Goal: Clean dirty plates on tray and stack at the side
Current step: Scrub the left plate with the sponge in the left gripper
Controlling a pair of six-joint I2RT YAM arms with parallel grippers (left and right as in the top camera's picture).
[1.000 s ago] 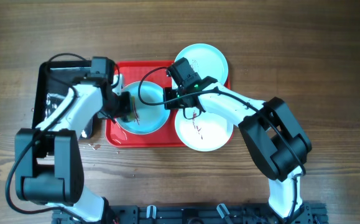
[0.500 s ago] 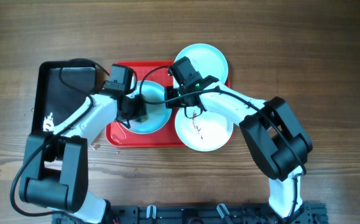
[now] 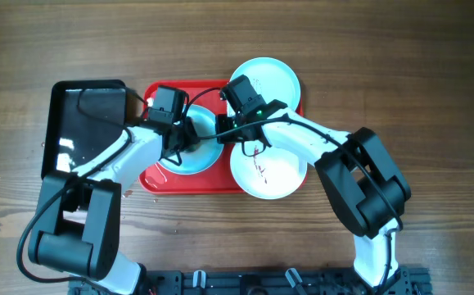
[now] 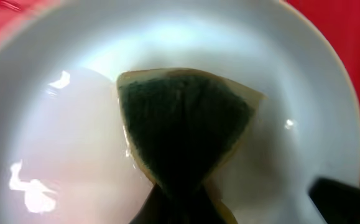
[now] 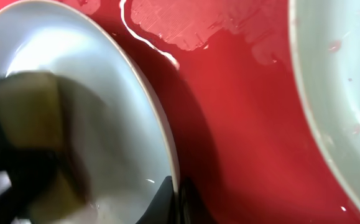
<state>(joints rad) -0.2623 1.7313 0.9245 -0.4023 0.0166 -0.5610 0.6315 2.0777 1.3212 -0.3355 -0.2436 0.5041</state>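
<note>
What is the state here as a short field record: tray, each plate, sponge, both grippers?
tray: red tray, wet patches on it
left plate: on the tray, no smears visible around the sponge
sponge: green face, yellow edge, on the left plate
left gripper: shut on the sponge
right gripper: pinching the left plate's rim
far right plate: overhangs the tray's far edge
near right plate: dark smears in the middle
black tray: left of the red tray

Mid tabletop (image 3: 433,74) jammed: red tray (image 3: 150,179) w/ plates (image 3: 273,78), L arm (image 3: 122,152) & R arm (image 3: 310,139) meeting over it. Black tray (image 3: 77,123) fills left side. Open wood along far edge, right edge, near-left corner.
</note>
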